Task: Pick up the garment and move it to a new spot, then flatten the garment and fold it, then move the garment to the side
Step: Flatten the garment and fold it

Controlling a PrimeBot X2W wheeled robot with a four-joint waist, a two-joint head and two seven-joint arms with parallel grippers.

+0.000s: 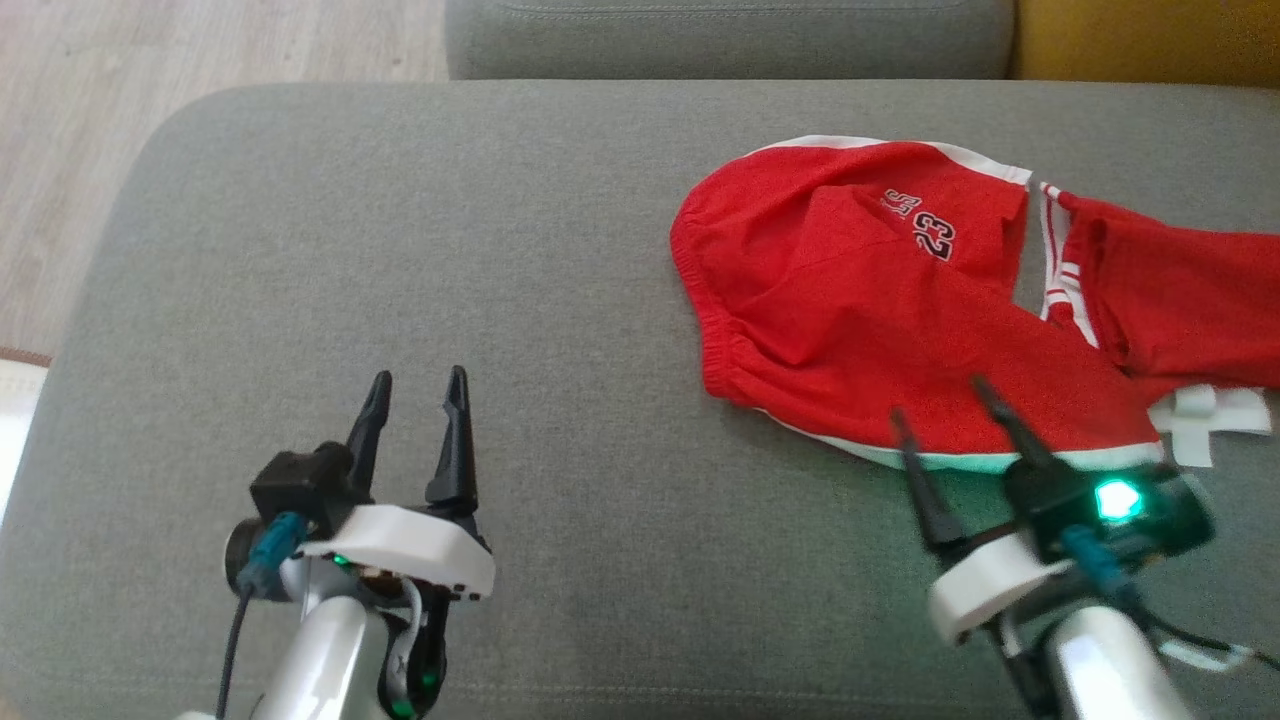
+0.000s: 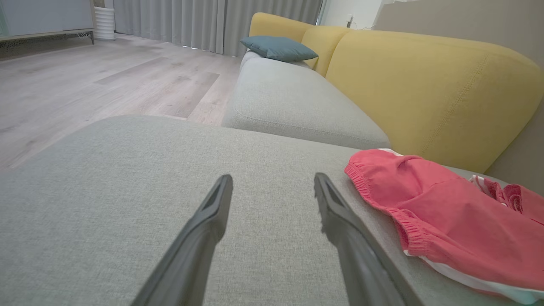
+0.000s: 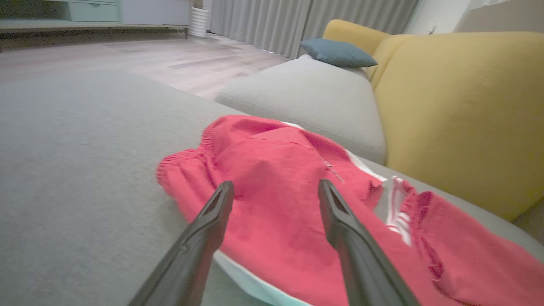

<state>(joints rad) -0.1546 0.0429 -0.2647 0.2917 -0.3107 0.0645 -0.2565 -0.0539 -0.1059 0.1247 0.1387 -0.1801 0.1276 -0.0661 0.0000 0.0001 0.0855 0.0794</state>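
Observation:
A red garment [image 1: 900,290] with white trim and a "23" print lies crumpled on the grey cushion [image 1: 450,220], right of centre, and runs off the right edge of the head view. My right gripper [image 1: 940,398] is open, its fingertips over the garment's near white-edged hem, nothing between them. In the right wrist view the red garment [image 3: 289,204] spreads just beyond the right gripper [image 3: 275,189]. My left gripper [image 1: 417,385] is open over bare cushion, well to the left of the garment. In the left wrist view the garment [image 2: 446,216] lies right of the left gripper [image 2: 274,180].
A second grey cushion [image 1: 730,35] sits behind this one, with a yellow backrest [image 2: 425,85] and a teal pillow [image 2: 278,47]. Wooden floor [image 1: 150,60] lies beyond the cushion's left and far edges. A white tag or strip [image 1: 1210,415] pokes out beside the garment's near right corner.

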